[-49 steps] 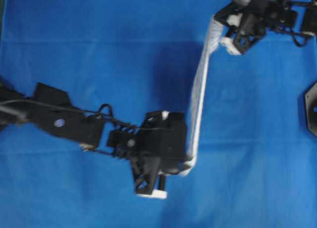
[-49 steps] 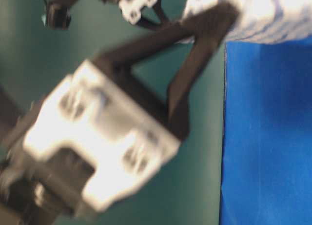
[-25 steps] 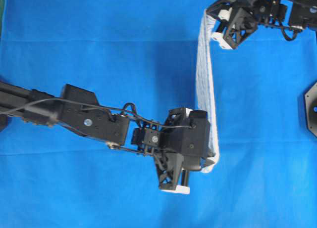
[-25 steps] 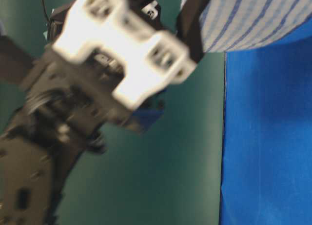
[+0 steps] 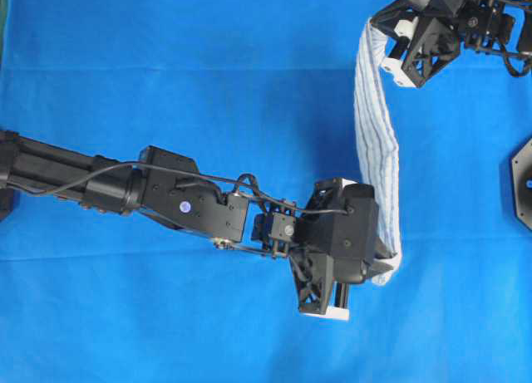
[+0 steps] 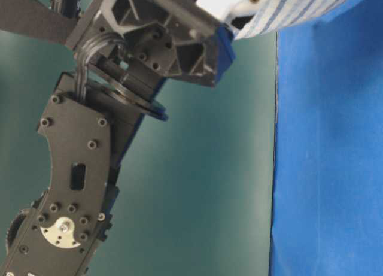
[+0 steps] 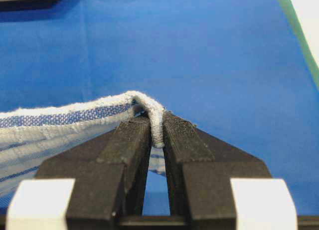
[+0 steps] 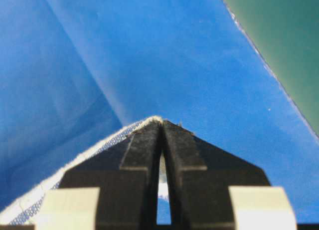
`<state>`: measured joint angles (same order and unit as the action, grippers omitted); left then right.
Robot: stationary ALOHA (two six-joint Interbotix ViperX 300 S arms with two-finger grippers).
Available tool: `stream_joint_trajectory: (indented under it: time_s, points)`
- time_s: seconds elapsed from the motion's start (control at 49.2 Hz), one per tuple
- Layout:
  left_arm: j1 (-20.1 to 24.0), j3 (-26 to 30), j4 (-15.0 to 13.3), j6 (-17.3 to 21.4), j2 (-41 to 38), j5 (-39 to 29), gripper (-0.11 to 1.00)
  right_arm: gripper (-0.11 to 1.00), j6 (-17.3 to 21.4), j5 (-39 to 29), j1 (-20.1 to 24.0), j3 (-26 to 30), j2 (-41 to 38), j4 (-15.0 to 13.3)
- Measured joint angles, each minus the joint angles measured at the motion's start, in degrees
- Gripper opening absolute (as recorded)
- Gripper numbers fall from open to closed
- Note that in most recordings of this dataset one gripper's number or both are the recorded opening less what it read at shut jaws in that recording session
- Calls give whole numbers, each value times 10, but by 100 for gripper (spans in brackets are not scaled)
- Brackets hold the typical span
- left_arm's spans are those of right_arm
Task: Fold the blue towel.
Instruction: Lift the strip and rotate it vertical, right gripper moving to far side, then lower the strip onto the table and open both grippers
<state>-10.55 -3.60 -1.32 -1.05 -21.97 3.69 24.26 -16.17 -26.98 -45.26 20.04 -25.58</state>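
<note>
Our left gripper (image 7: 156, 135) is clamped on 1 corner of the blue-striped white towel (image 5: 376, 142), low and right of the middle of the blue table cover (image 5: 166, 67). The towel hangs in a slack band up to the far right corner, where our right gripper (image 8: 161, 132) pinches the other corner. We judge it light, soft and floppy, so corner holds suit it.

L grip (image 7: 157, 132) clamped | R grip (image 8: 162, 135) clamped | arms apart
</note>
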Motion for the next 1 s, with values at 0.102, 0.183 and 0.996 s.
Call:
stream_joint_trajectory:
  time_s: [0.102, 0.183, 0.996]
  points:
    - [0, -14, 0, 0, 2, -1, 5, 2, 0, 0, 0, 9, -21, 0]
    - [-1, -44, 0, -4, 8, 0, 5, 2, 0, 2, 1, 21, -45, 0]
    - [-25, -272, -4, -77, 106, 71, 5, 2, -4, 40, 39, 177, -239, 0]
